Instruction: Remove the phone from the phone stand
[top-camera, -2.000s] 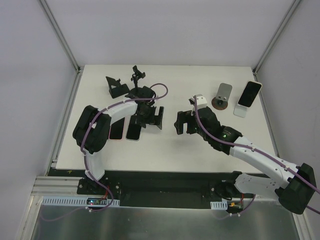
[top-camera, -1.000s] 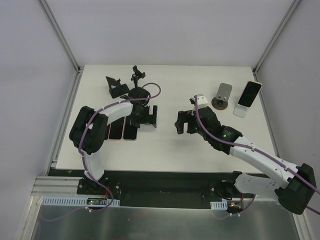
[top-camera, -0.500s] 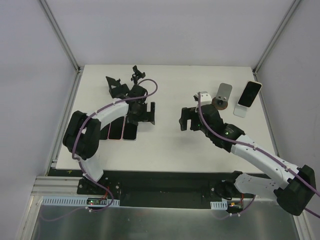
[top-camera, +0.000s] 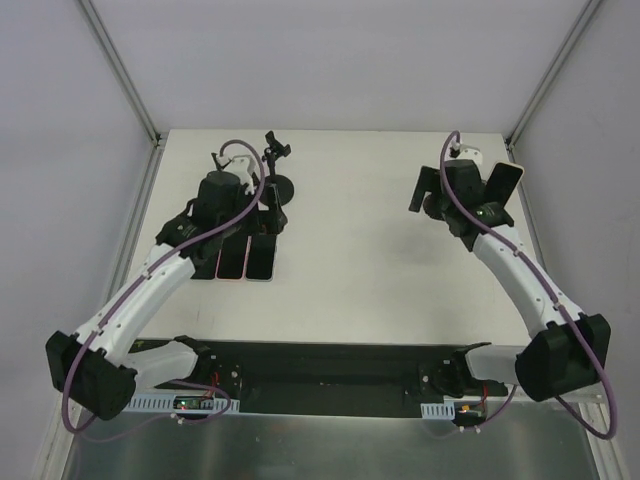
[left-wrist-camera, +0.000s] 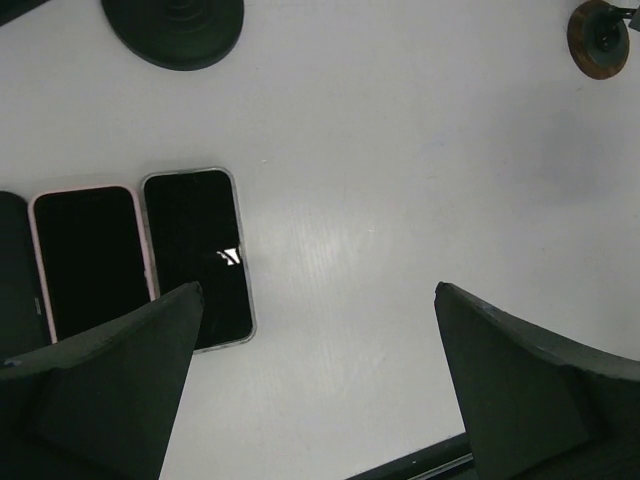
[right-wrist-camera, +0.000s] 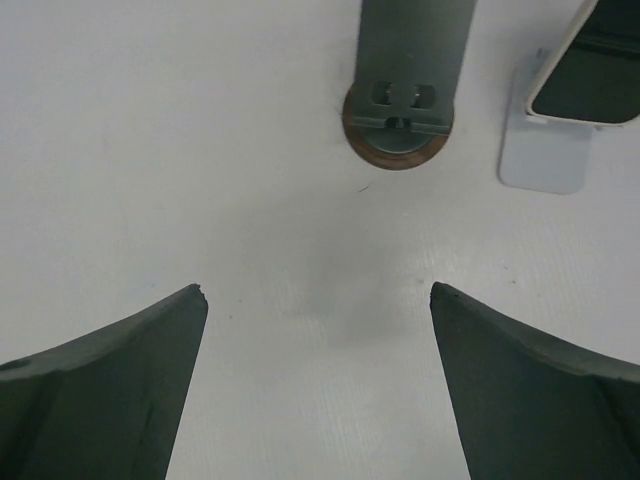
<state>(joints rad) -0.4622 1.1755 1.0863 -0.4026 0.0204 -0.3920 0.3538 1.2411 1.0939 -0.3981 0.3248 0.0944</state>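
A dark-screened phone (top-camera: 505, 184) leans on a white stand (right-wrist-camera: 543, 150) at the far right of the table; its lower edge shows in the right wrist view (right-wrist-camera: 590, 75). My right gripper (top-camera: 440, 196) is open and empty, hovering just left of it. In its wrist view the gripper (right-wrist-camera: 317, 289) hangs above bare table, short of a grey stand on a brown round base (right-wrist-camera: 398, 118). My left gripper (top-camera: 250, 214) is open and empty above flat phones. In its wrist view the gripper (left-wrist-camera: 318, 288) is beside the silver-edged phone (left-wrist-camera: 196, 258).
Three phones lie flat side by side at the left: silver-edged (top-camera: 263, 258), pink-cased (left-wrist-camera: 91, 262) and a dark one (left-wrist-camera: 10, 262). A black clamp stand on a round base (top-camera: 276, 186) and a black folding stand (top-camera: 222, 163) are behind them.
The right gripper has swung far right and back, up to the grey stand and the phone on the white stand. The left arm has straightened and its gripper has shifted left over the flat phones.
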